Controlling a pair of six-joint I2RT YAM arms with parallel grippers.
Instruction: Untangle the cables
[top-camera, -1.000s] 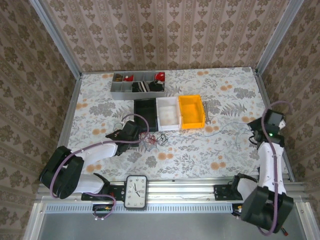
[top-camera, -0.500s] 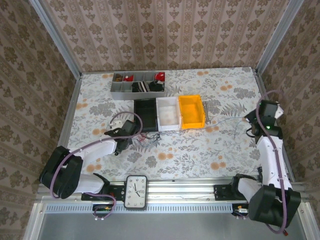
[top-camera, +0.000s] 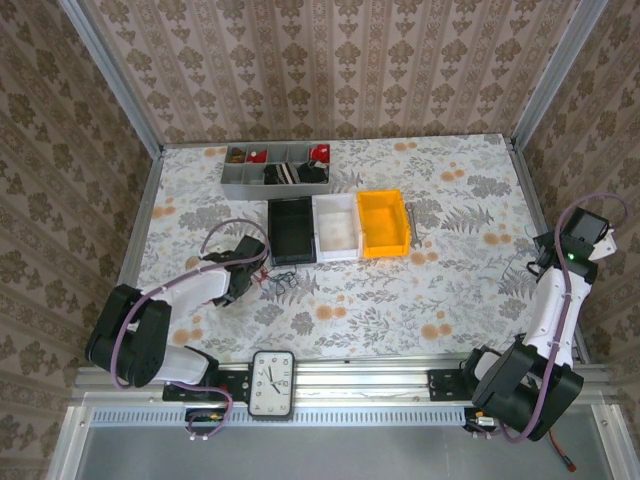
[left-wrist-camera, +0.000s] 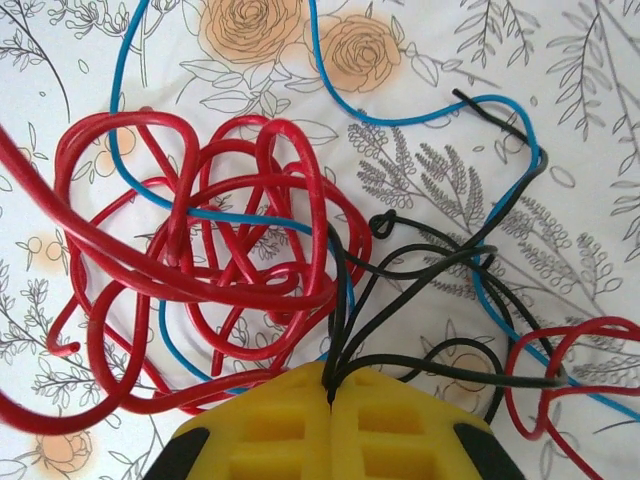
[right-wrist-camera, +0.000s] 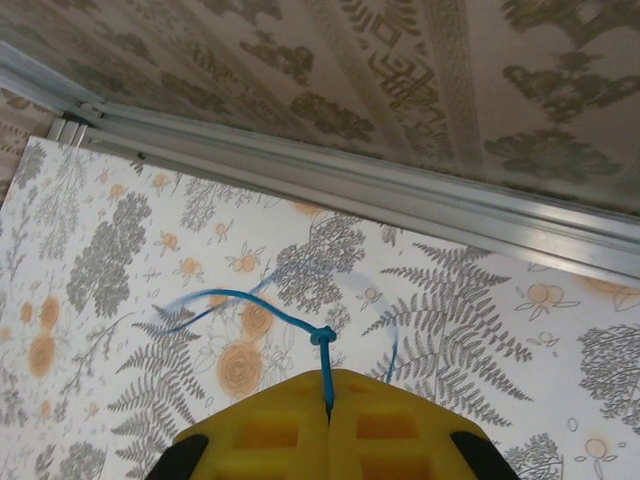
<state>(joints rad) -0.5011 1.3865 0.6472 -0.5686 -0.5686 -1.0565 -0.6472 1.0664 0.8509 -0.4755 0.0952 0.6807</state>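
The left gripper (left-wrist-camera: 330, 395) is pinching a few black wires (left-wrist-camera: 420, 262), its yellow pads pressed tight together on them. The tangled cables (top-camera: 284, 285) are lying on the flowered table (top-camera: 420, 300), left of centre and just on the near side of the black bin (top-camera: 292, 230). A red wire (left-wrist-camera: 220, 235) is looping thickly through the clump. Over at the right edge, the right gripper (right-wrist-camera: 328, 405) is squeezing a knotted blue wire (right-wrist-camera: 322, 340), with its pads closed on it.
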